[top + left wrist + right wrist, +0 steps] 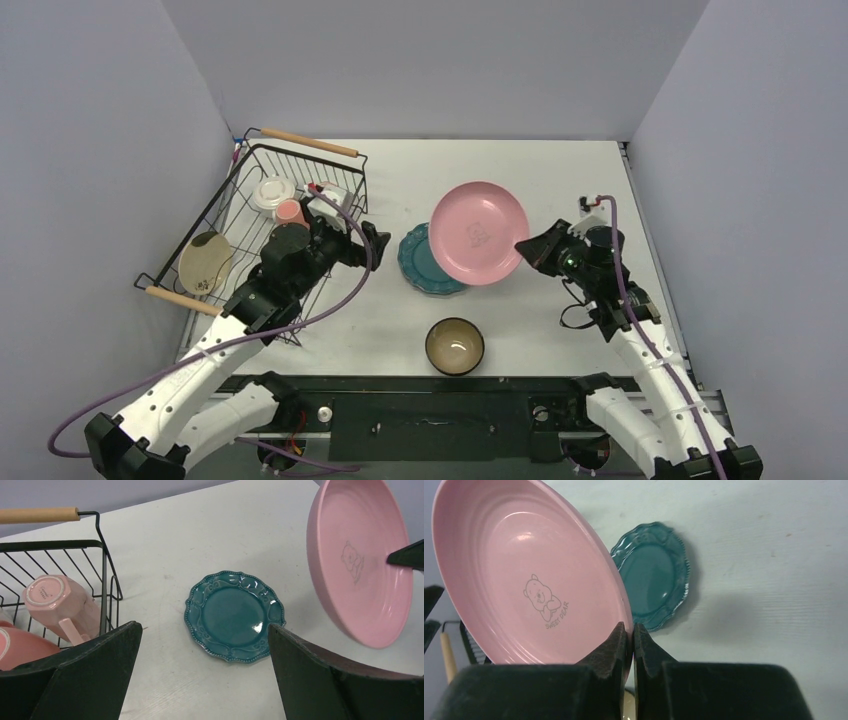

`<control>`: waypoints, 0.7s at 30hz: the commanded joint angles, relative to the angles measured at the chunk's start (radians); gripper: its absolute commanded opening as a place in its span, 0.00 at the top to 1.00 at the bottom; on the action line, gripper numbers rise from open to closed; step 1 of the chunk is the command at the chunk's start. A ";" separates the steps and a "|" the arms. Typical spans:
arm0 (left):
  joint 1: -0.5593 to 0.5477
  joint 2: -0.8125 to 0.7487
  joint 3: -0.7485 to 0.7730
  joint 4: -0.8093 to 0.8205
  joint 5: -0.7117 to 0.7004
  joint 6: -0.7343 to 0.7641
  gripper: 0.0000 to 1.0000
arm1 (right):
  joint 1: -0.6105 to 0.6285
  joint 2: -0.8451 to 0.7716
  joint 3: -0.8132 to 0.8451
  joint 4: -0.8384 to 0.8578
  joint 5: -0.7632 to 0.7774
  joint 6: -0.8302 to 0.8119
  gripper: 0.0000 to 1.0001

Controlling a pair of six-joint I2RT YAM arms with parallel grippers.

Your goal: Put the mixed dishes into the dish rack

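Observation:
My right gripper (522,248) is shut on the rim of the pink plate (480,232) and holds it tilted above the table; the wrist view shows both fingers pinching the rim (630,630) of that plate (524,575). The teal scalloped plate (418,268) lies flat on the table, partly under it. My left gripper (375,240) is open and empty beside the dish rack (308,142), facing the teal plate (234,616). The rack holds a cream plate (205,263), a white mug (273,192) and two pink mugs (55,602). The dark bowl (455,346) sits upright near the front.
The rack's wire wall (103,580) stands just left of my left fingers. Grey walls close in the table on the left, back and right. The arm bases and a black rail run along the near edge.

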 commanded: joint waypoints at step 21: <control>0.052 -0.028 0.354 -0.530 0.188 -0.334 0.03 | 0.545 0.166 0.090 0.380 0.086 0.033 1.00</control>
